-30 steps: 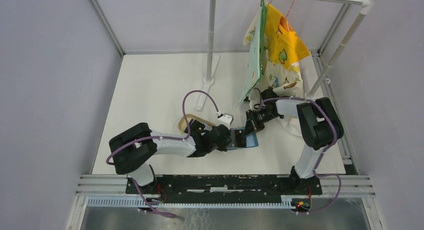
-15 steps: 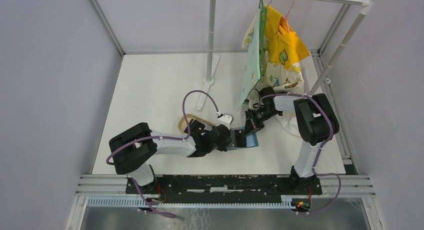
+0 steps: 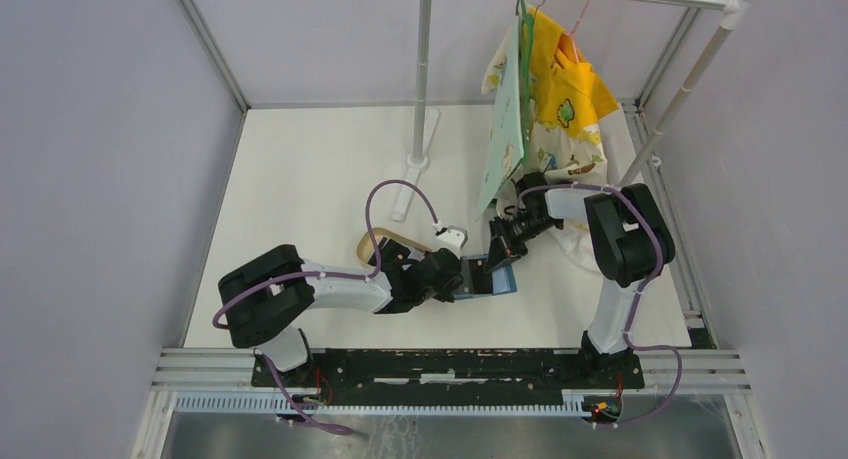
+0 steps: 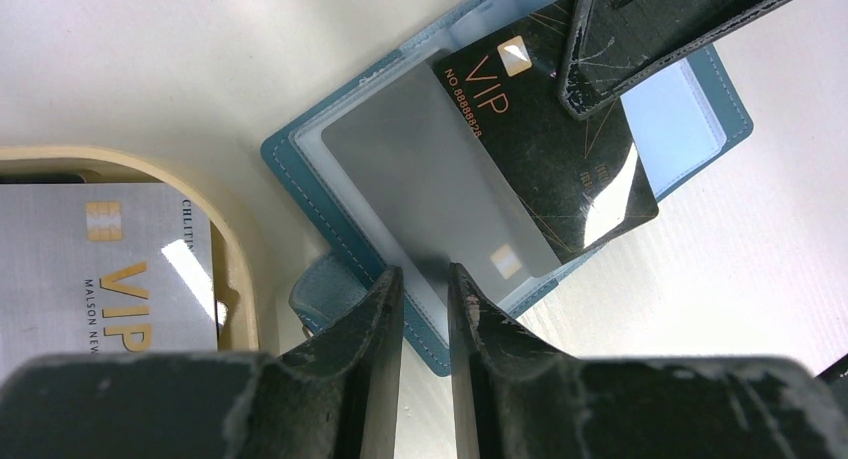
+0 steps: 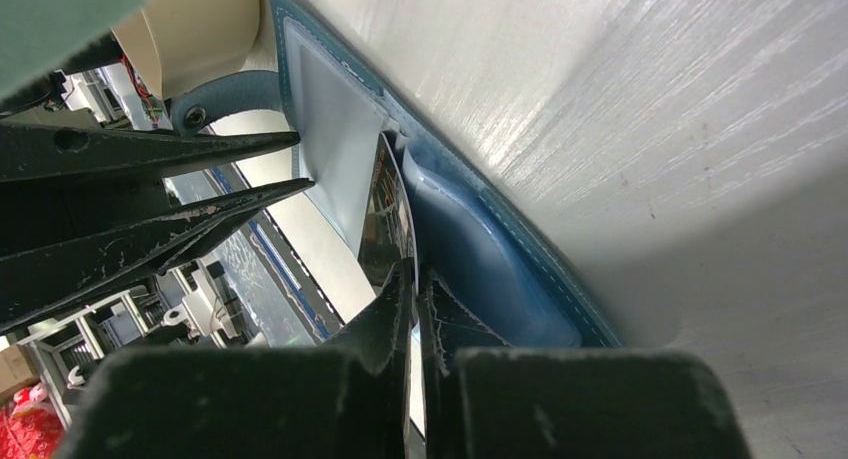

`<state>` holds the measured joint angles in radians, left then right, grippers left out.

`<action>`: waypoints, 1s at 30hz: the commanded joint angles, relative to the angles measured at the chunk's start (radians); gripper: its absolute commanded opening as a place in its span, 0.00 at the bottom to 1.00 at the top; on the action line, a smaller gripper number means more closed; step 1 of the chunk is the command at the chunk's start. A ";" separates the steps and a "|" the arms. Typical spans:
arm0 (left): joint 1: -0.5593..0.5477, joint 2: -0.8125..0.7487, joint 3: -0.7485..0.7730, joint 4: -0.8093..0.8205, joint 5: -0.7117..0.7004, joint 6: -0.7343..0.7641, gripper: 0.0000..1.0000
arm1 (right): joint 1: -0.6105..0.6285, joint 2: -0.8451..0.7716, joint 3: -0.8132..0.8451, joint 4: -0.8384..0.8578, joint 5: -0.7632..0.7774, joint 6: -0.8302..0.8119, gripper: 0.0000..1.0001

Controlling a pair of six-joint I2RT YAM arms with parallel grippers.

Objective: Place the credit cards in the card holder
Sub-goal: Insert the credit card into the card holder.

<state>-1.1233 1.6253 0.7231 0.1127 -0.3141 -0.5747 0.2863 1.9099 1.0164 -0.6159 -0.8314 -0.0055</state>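
The teal-blue card holder (image 4: pixel 300 160) lies open on the white table, its clear sleeves facing up. My left gripper (image 4: pixel 425 281) is slightly open on the holder's near edge and pins it down. A black VIP credit card (image 4: pixel 560 149) sits slanted, partly under the clear sleeve. My right gripper (image 5: pixel 415 271) is shut on this card's outer end; its fingers (image 4: pixel 640 29) show at the top of the left wrist view. A silver VIP credit card (image 4: pixel 100 269) lies in the tan oval tray (image 4: pixel 236 249). In the top view both grippers meet at the card holder (image 3: pixel 500 278).
A clothes rail stands at the back, its pole foot (image 3: pixel 415 161) on the table. A green panel (image 3: pixel 508 119) and yellow clothes (image 3: pixel 570 79) hang right above the right arm. A white printed cloth (image 3: pixel 578 241) lies under that arm. Grey walls close both sides.
The right arm's elbow has drifted slightly left and toward the back. Both grippers, the card and the holder stay almost where they were.
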 commanded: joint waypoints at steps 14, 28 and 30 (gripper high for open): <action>-0.002 0.055 0.027 0.007 0.009 0.029 0.29 | 0.057 0.067 0.026 0.041 0.084 -0.035 0.09; -0.003 -0.111 0.066 -0.024 0.073 0.006 0.35 | 0.056 0.089 0.039 0.069 0.016 -0.048 0.15; -0.006 -0.127 0.073 -0.017 0.098 -0.006 0.35 | 0.055 0.092 0.040 0.068 0.012 -0.050 0.15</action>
<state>-1.1236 1.5761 0.7437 0.0521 -0.2722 -0.5686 0.3218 1.9640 1.0527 -0.6010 -0.9024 -0.0059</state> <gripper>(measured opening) 0.348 0.146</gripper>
